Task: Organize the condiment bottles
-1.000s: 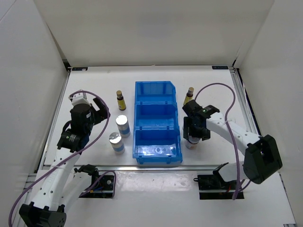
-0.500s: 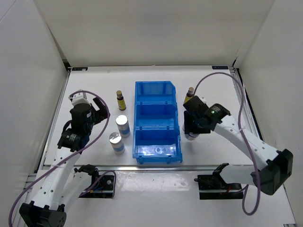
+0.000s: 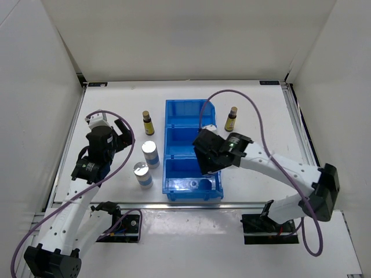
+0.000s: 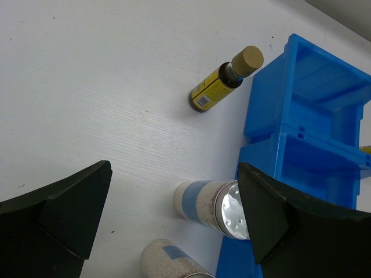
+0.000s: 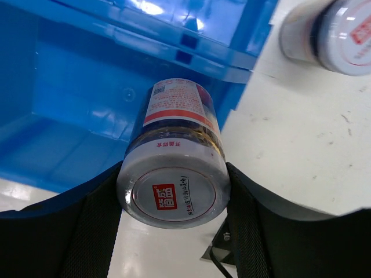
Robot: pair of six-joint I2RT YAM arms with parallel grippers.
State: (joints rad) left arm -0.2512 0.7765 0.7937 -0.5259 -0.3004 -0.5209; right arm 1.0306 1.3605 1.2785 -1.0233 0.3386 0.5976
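Observation:
My right gripper [image 3: 210, 161] is shut on a stubby jar [image 5: 174, 145] with a silver end and a red-striped label, and holds it tilted over the near compartment of the blue bin [image 3: 167, 136]. My left gripper [image 3: 119, 139] is open and empty above the table left of the bin. Two silver-lidded jars [image 3: 150, 152] [image 3: 142, 173] stand left of the bin. The nearer-to-bin one lies below my open fingers in the left wrist view [image 4: 211, 205]. One brown bottle [image 3: 148, 123] stands left of the bin, also in the left wrist view [image 4: 223, 81]. Another [image 3: 231, 119] stands right of it.
The bin [image 5: 75, 104] has three compartments in a row from far to near. Another silver-ended jar [image 5: 333, 35] stands on the white table in the right wrist view, blurred. White walls close in the table on three sides. Black mounts [image 3: 264, 223] sit along the near edge.
My right gripper lifted the jar from the table right of the bin and carried it left over the bin's near compartment. The left arm has not moved.

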